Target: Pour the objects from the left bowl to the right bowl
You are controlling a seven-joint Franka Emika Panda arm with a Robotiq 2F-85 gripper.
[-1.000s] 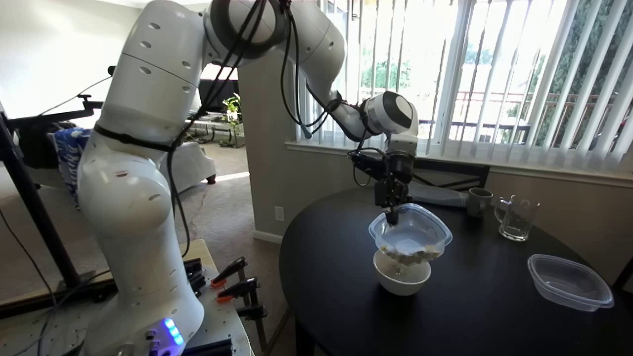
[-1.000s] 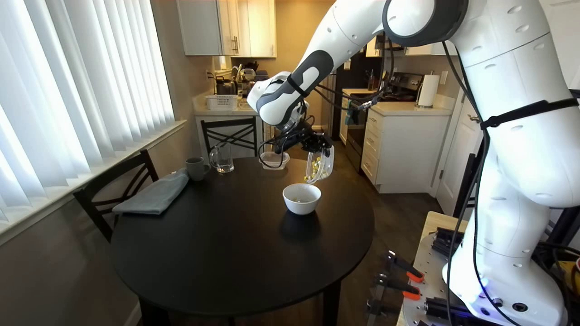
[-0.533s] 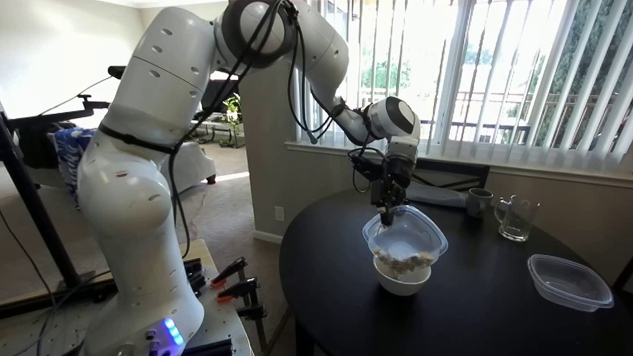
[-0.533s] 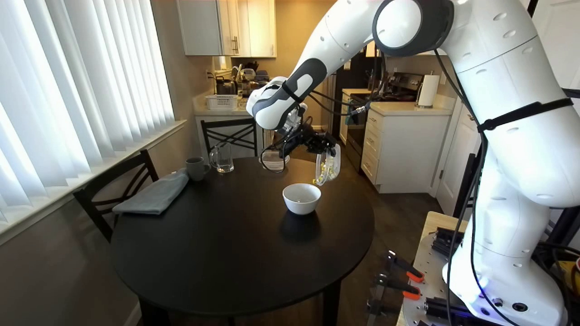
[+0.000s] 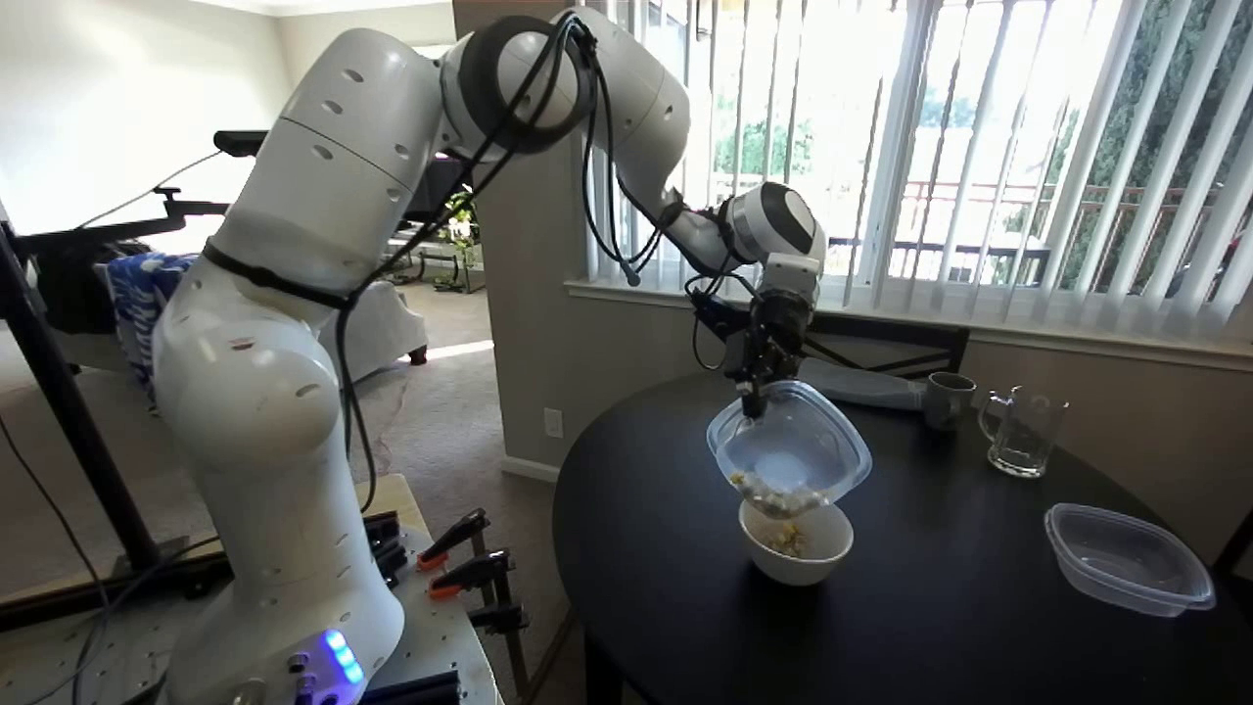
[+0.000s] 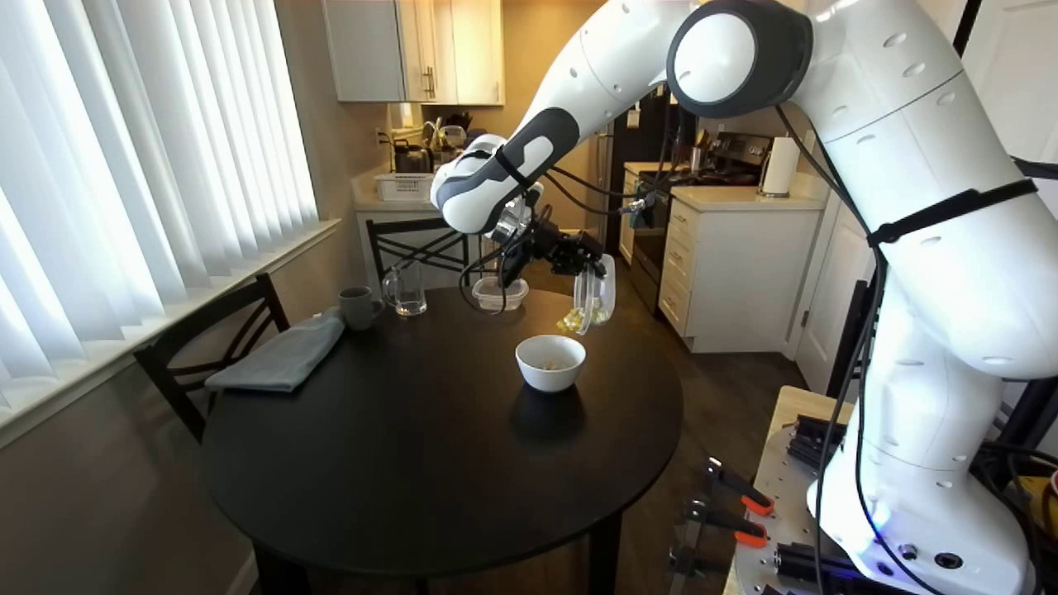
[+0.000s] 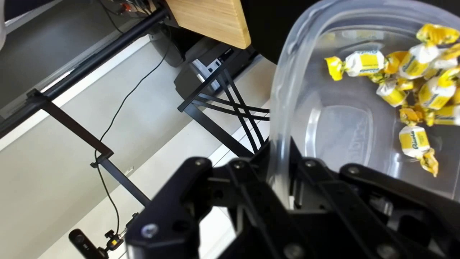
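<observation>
Spilling is your main risk. Nearest you: the clear container (image 7: pixel 337 133), serving as your source, is tilted on its side and held at one edge. Load sits well off the pinch, so it could pivot in the gripper (image 7: pixel 279 158) if you jerk it. Wall looks thin; expect flex.

Next out, the candies (image 7: pixel 394 94): plenty inside, bunched toward the lower lip. Tip too fast and they'll likely slump in one lump and bounce; too little and the twisted wrappers could snag and stay put.

Then the white bowl (image 5: pixel 796 570), upright, below the lip and apart from it. Some yellowish pieces (image 5: pixel 786 539) show inside; can't tell if landed or dropping. In an exterior view the loose candies (image 6: pixel 570 321) at the lip line up with one side of the bowl, not its middle, and depth is hard to read. Check you're over its mouth, or strays could hit the table (image 6: pixel 397 463). Farther off, glass mug (image 5: pixel 1026 431) and second container (image 5: pixel 1126 563) are well apart; low risk.

Your gripper: fingers almost together, just the rim's thickness between, one inside the wall, one outside. Tip contact is partly hidden, but you're pinching that rim, nothing else.
</observation>
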